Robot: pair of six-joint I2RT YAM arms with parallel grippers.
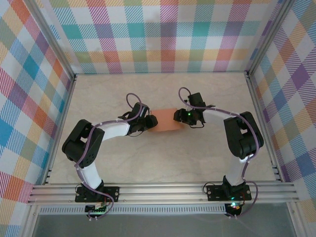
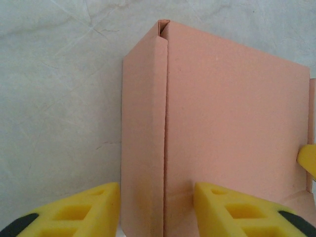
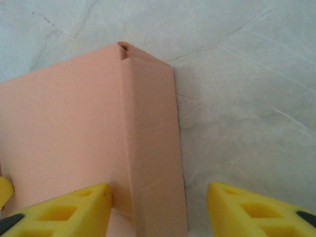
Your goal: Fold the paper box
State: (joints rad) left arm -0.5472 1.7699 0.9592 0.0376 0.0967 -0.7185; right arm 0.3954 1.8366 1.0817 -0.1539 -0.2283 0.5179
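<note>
Salmon-orange card, already folded into a small flat box. The paper box (image 1: pixel 166 127) lies flat on the pale marbled table (image 1: pixel 148 168), roughly in the middle, right between the two arms. In the top view the left gripper (image 1: pixel 151 122) is at the box's left end and the right gripper (image 1: pixel 178 116) is at its right end. They point in toward each other, so the box is pretty much bracketed by them. Pastel plaid walls (image 1: pixel 163 34) run around the table.

In the left wrist view, that gripper's yellow fingers (image 2: pixel 79 213) are spread wide and straddle the box's left edge. One finger is out over bare table and the other is over the top face, with the narrow side wall running up between them. It isn't clamped on anything, and I can't tell whether the inner finger actually touches the card. At the far corner the side wall doesn't sit quite flush with the top — there's a small gap there.

The right wrist view is basically the mirror image. Its fingers (image 3: pixel 256 213) are also wide open, one over the table and one over the top face, with the right side wall between them. Same deal, nothing gripped. That far corner shows a small tucked fold too.

Each wrist view also catches a bit of yellow at the box's far end, probably the other gripper's fingertip.
</note>
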